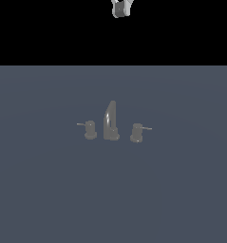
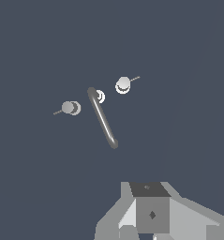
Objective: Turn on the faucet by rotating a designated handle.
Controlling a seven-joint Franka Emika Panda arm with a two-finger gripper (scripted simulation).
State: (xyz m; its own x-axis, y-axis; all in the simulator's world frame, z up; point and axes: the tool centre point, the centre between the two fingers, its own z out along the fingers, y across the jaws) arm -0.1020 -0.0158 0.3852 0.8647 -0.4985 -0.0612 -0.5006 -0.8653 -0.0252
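The gripper (image 1: 121,8) hangs high above the floor, touching nothing; whether its jaws are parted I cannot tell. Well below, the dull grey metal faucet (image 1: 110,122) stands upright. The stubby handle (image 1: 137,133) sits at the exterior view's right, its thin lever pointing rightward.

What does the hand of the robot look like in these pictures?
Little of the hand shows. In the wrist view it is a blocky body in light and mid grey facets, with a darker square face carrying a small diamond mark. In the exterior view it is a small white-and-grey shape at the upper edge. No cables are visible.
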